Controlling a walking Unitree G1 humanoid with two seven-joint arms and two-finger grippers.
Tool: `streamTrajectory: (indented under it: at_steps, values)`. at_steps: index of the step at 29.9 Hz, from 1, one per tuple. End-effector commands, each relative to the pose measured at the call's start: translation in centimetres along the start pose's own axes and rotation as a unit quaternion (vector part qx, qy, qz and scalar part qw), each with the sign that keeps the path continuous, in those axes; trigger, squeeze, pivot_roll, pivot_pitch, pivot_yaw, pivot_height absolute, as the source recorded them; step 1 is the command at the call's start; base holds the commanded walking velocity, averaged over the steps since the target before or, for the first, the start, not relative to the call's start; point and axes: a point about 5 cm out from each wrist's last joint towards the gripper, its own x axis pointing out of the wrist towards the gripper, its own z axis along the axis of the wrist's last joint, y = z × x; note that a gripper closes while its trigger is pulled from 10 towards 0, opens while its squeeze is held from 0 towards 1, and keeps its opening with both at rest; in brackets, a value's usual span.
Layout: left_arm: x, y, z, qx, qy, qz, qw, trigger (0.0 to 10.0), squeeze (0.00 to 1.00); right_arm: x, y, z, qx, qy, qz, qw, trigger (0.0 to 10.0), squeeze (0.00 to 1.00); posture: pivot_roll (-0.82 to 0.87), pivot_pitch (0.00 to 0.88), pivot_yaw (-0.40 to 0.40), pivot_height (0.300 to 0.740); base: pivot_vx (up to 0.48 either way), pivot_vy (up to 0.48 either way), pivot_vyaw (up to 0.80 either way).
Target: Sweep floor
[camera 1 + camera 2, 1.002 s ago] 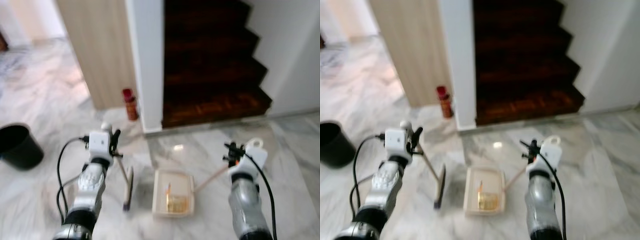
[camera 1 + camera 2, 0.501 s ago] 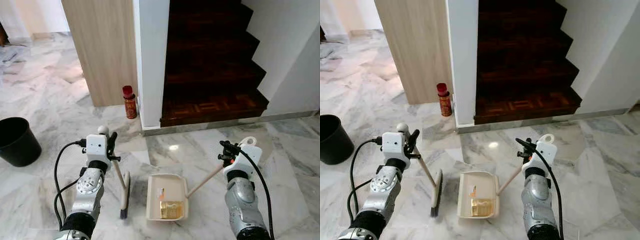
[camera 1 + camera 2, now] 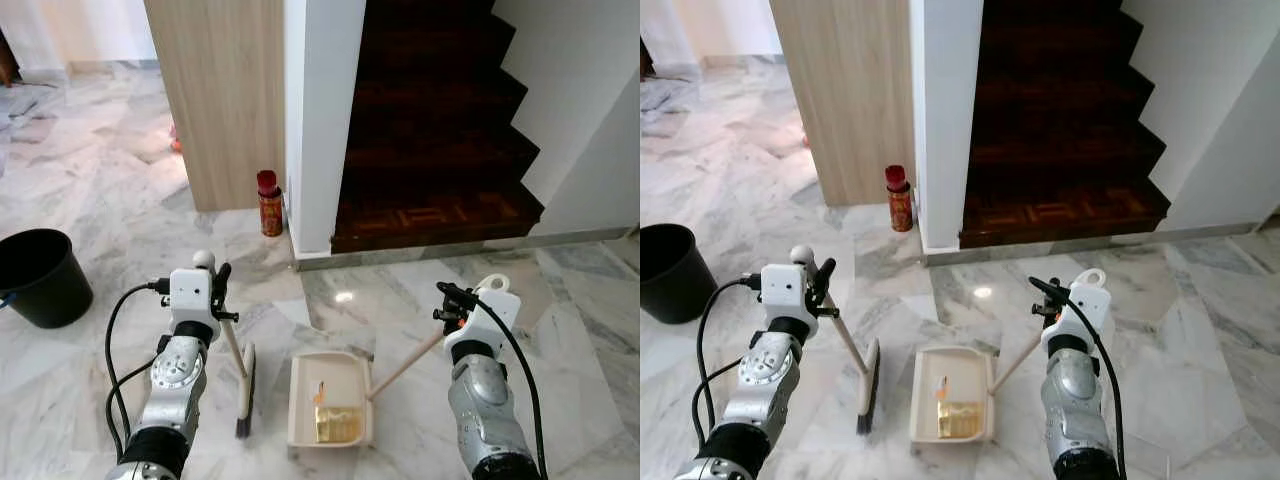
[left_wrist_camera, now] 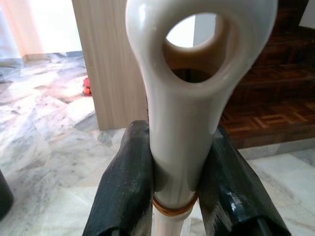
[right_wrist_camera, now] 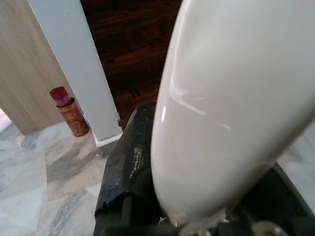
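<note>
The marble floor [image 3: 90, 400] lay before a dark staircase [image 3: 430, 130], with a black bin [image 3: 40, 275] off to the robot's left. The dustpan [image 3: 330, 400], litter inside, hung just above the floor beside the broom [image 3: 243, 395]. The left gripper [image 3: 222, 290] clenched the broom's handle and the right gripper [image 3: 445, 305] the dustpan's, so sweeping seemed done; next, probably, carrying the pan level to the bin.

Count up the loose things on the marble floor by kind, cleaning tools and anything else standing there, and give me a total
Broom: 1, handle in the left gripper
Dustpan: 1, handle in the right gripper
Black bucket: 1
Red canister: 1
Red thing by the wooden panel: 1
Total: 5
</note>
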Motion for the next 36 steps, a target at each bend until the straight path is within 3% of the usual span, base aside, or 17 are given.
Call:
streamTrajectory:
  at_steps: [1, 36]
  values:
    - [0.38, 0.04, 1.06, 0.005, -0.021, -0.001, 1.0, 10.0, 0.0, 0.53, 0.31, 1.62, 0.005, -0.03, 0.004, 1.0, 10.0, 0.0, -0.04, 0.0, -0.031, 0.74, 0.0, 0.277, 0.0]
    - [0.09, -0.16, 1.06, 0.002, -0.016, -0.001, 1.0, 10.0, 0.0, 0.37, 0.62, 1.71, 0.01, -0.026, 0.013, 1.0, 10.0, 0.0, -0.04, 0.0, -0.038, 0.74, 0.0, 0.318, 0.0]
